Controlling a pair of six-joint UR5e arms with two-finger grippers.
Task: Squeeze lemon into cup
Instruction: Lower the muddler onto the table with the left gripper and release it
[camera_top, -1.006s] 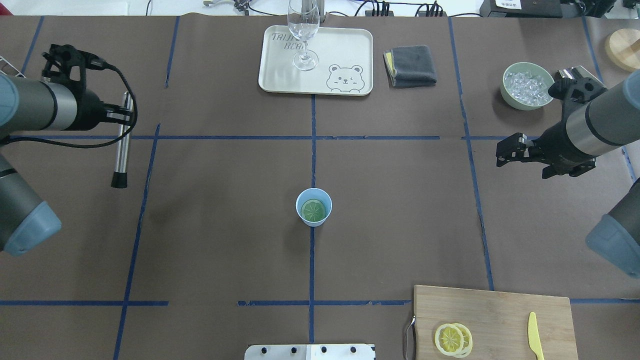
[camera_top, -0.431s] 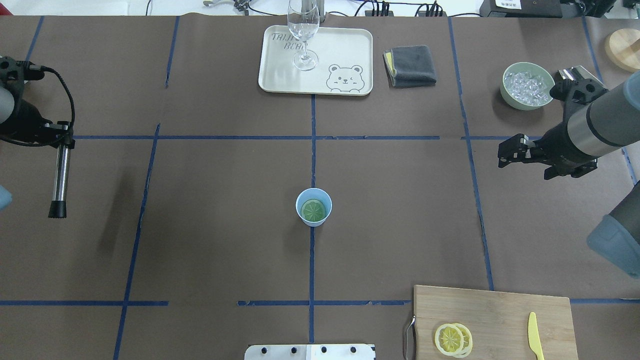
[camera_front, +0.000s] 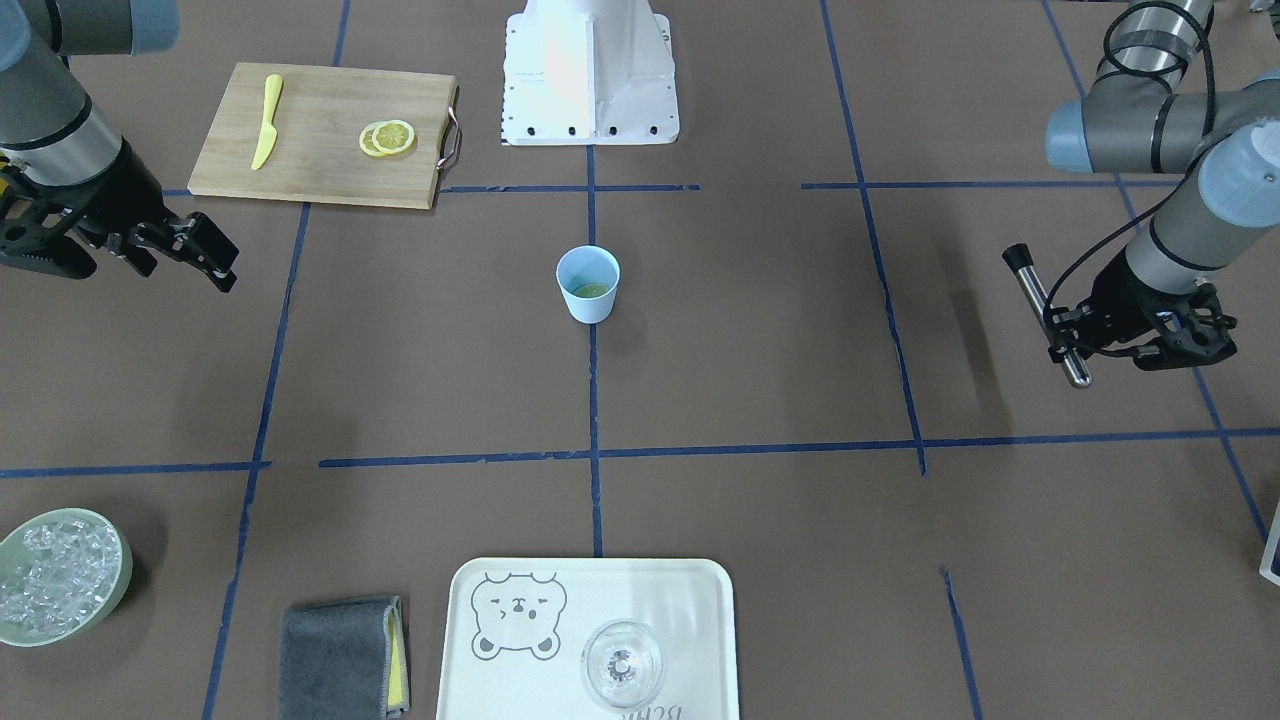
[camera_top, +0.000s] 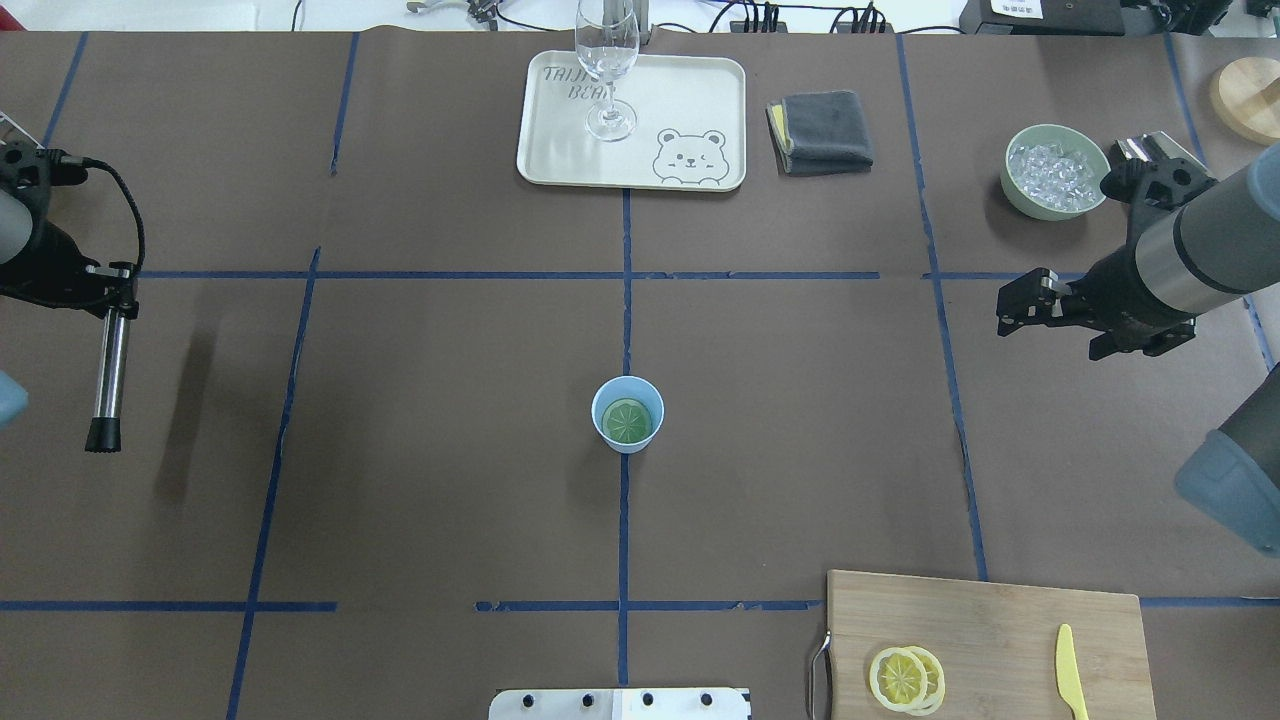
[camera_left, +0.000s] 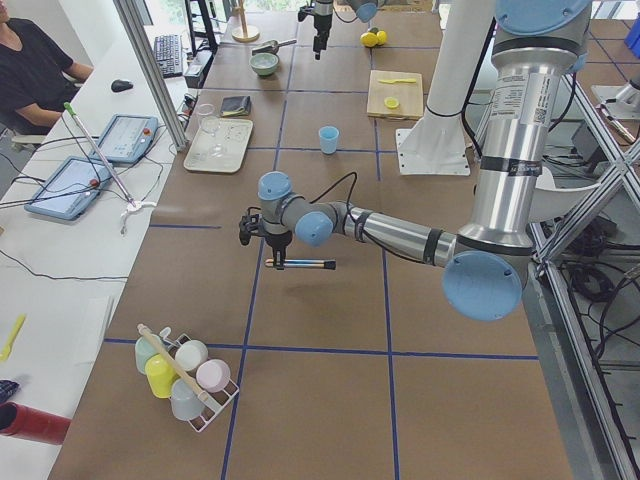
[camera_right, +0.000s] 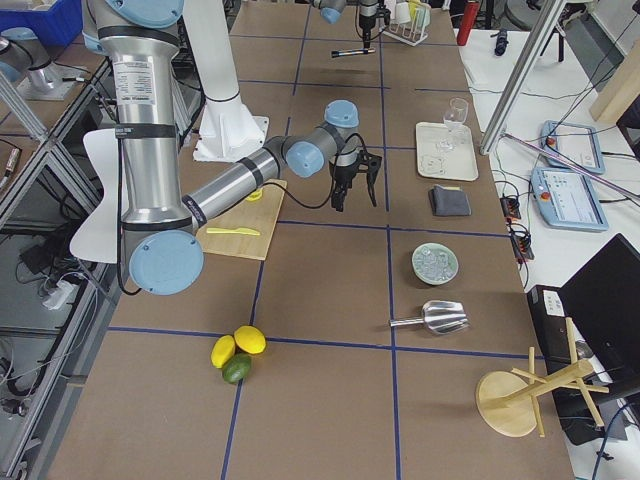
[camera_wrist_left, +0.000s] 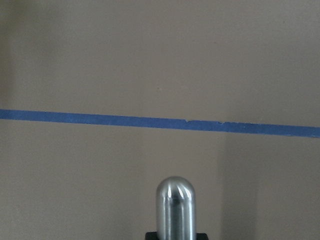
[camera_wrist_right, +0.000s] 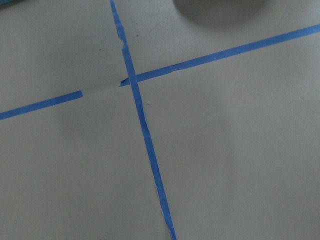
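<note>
Lemon (camera_top: 627, 420) lay flat in the bottom of the cup (camera_top: 627, 415), one round slice looking greenish through the blue walls. The cup stood upright at the middle of the bench, on the blue tape line that ran from the robot's edge to the far edge, well apart from both arms.

The left gripper (camera_top: 118, 295) hung near the left edge, jaws clenched on a steel rod (camera_top: 105, 375) with a black tip. The rod was held roughly level above the bench, its shadow lying apart from it; the wrist camera saw only its rounded bare end over a strip of tape. The right gripper (camera_top: 1015, 300) hovered near the right edge with jaws released and nothing between them.

At the robot's edge toward the right corner sat a wooden board (camera_top: 1000, 620) with two overlapping slices (camera_top: 905, 680) and a yellow knife (camera_top: 1070, 670). Along the far edge stood a tray (camera_top: 690, 90) bearing a glass (camera_top: 607, 70), a folded grey cloth (camera_top: 822, 130) just beside it, and a green bowl (camera_top: 1012, 190) of ice toward the right corner.
</note>
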